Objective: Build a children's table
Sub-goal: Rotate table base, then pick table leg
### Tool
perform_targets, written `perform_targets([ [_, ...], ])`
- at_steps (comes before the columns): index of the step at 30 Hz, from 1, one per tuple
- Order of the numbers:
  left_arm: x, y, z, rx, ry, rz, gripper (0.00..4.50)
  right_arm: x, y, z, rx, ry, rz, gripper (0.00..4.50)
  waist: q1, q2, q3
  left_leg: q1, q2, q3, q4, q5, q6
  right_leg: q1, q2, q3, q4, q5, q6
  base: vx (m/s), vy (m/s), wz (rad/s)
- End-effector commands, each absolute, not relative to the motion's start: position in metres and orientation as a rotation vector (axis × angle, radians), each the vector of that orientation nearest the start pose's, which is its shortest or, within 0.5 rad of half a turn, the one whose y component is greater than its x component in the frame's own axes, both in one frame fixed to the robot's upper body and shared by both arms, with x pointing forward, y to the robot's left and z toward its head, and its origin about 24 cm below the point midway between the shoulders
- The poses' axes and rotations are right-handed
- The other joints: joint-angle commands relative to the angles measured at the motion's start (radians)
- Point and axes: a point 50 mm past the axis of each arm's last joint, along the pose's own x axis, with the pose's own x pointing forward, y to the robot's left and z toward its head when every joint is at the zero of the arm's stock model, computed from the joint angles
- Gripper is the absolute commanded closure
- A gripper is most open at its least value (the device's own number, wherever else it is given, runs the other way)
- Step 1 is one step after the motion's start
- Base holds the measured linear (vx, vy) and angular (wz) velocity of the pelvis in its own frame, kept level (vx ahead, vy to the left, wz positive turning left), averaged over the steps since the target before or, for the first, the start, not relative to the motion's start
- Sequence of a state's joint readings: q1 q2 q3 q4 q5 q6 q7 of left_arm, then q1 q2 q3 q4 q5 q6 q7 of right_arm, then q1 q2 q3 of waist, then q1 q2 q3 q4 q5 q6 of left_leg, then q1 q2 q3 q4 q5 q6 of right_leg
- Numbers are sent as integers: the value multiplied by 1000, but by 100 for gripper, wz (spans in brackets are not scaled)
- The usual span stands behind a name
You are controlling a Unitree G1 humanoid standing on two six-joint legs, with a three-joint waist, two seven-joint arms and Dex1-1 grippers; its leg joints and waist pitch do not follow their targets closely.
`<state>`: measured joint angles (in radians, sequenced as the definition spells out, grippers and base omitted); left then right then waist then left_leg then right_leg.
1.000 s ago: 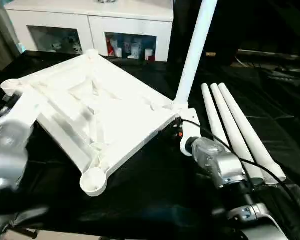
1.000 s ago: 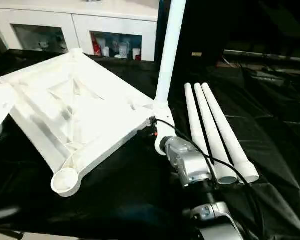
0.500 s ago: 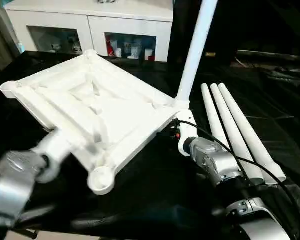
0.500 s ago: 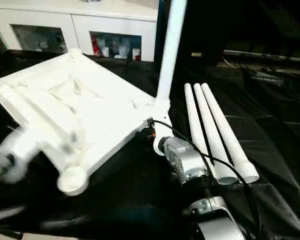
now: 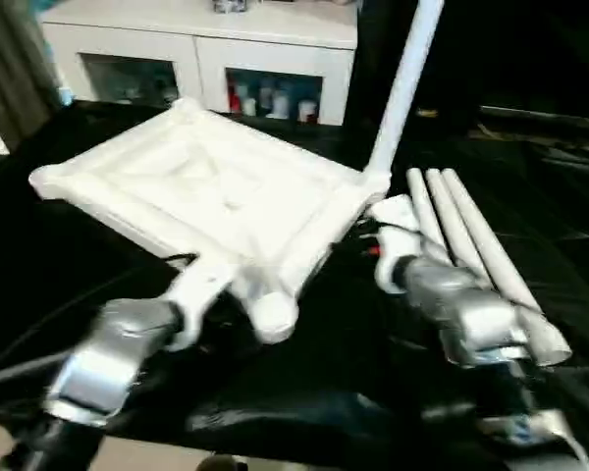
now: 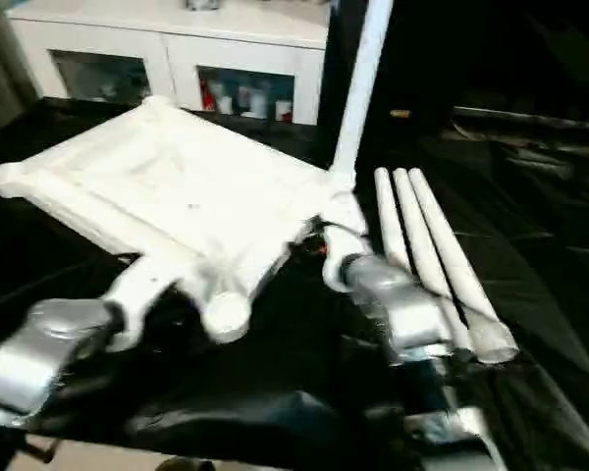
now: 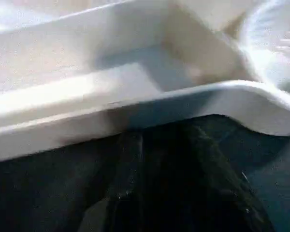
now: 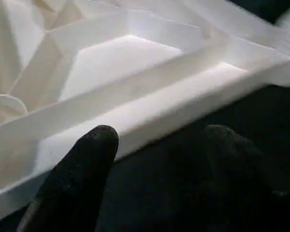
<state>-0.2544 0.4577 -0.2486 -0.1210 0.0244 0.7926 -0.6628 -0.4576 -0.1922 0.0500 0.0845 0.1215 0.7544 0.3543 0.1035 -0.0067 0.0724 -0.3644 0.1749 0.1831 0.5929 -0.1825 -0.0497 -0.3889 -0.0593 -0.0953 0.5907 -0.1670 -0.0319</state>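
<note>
Two claws met the upturned tabletop [image 5: 216, 191]: the left claw [image 7: 164, 140] and right claw [image 8: 154, 140] both spread apart at its rim. One leg [image 5: 402, 88] stood socketed; three legs [image 5: 461, 235] lay beside on the bench [image 5: 69, 255].

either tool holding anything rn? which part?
Cannot confirm a grip. Both tools sit at the tabletop's rim: left tool near its front edge, right tool at the edge by the upright leg.

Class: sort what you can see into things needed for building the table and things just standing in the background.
Needed: tabletop; upright leg standing at its corner; three spare legs lying beside it.

Background: white cabinet; bottles inside it; black cloth.
</note>
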Motion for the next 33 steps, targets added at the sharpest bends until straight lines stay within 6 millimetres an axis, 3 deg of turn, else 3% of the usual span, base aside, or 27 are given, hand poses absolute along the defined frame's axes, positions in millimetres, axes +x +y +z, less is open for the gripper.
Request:
perform_targets([
  [1,274,146,60,401,557,-744,313,316,-144,91,-46,426,412,127,-8,13,-63,32,56,-37,-81,-327,-33,23,-93,62,-106,-508,-30,0,0,0],
  [2,275,141,61,400,532,-760,313,314,-148,95,-43,432,400,127,-9,13,-63,31,55,-36,-80,-324,-32,21,-93,63,-105,-508,-31,0,0,0],
  [3,277,131,64,396,477,-799,313,310,-154,101,-39,426,381,127,-12,11,-62,23,52,-37,-80,-309,-26,28,-96,61,-106,-517,-29,0,0,0],
  [5,278,119,67,386,420,-837,313,307,-160,106,-52,426,350,127,-13,7,-63,22,52,-37,-78,-288,-17,26,-96,61,-109,-518,-21,0,0,0],
  [8,278,105,71,349,346,-877,306,303,-167,109,-53,463,307,110,-16,7,-67,16,54,-36,-76,-246,-9,29,-95,61,-102,-468,-39,0,0,0],
  [9,278,104,71,346,344,-878,304,301,-169,110,-48,482,291,100,-19,10,-68,9,55,-37,-77,-230,-11,35,-94,61,-93,-430,-52,0,0,0],
  [11,278,106,73,348,343,-876,304,298,-172,111,-21,518,266,90,-21,10,-70,9,55,-37,-76,-219,-11,35,-92,62,-89,-398,-58,0,0,0],
  [12,278,108,75,350,339,-876,304,297,-174,112,-12,539,256,81,-21,7,-72,8,54,-35,-73,-182,-7,38,-90,64,-80,-330,-76,0,0,0],
  [15,275,115,84,347,316,-903,304,292,-178,114,6,590,229,50,-20,7,-75,8,55,-32,-70,-137,-5,38,-89,67,-68,-253,-104,0,0,0],
  [19,270,120,96,322,293,-963,304,290,-183,112,3,648,184,15,-18,10,-70,13,56,-28,-70,-138,-16,37,-91,69,-63,-228,-138,0,0,0],
  [24,258,117,110,298,299,-1083,304,291,-191,107,32,710,118,2,-16,12,-65,19,56,-28,-73,-173,-40,34,-90,70,-66,-273,-130,0,0,0],
  [27,258,116,112,300,301,-1097,304,291,-194,106,29,725,99,2,-18,14,-62,20,54,-28,-74,-202,-51,35,-91,71,-73,-324,-104,0,0,0],
  [33,257,115,112,302,310,-1101,304,291,-195,105,41,748,92,2,-18,14,-63,20,53,-30,-74,-198,-50,35,-90,70,-76,-343,-85,0,0,0],
])
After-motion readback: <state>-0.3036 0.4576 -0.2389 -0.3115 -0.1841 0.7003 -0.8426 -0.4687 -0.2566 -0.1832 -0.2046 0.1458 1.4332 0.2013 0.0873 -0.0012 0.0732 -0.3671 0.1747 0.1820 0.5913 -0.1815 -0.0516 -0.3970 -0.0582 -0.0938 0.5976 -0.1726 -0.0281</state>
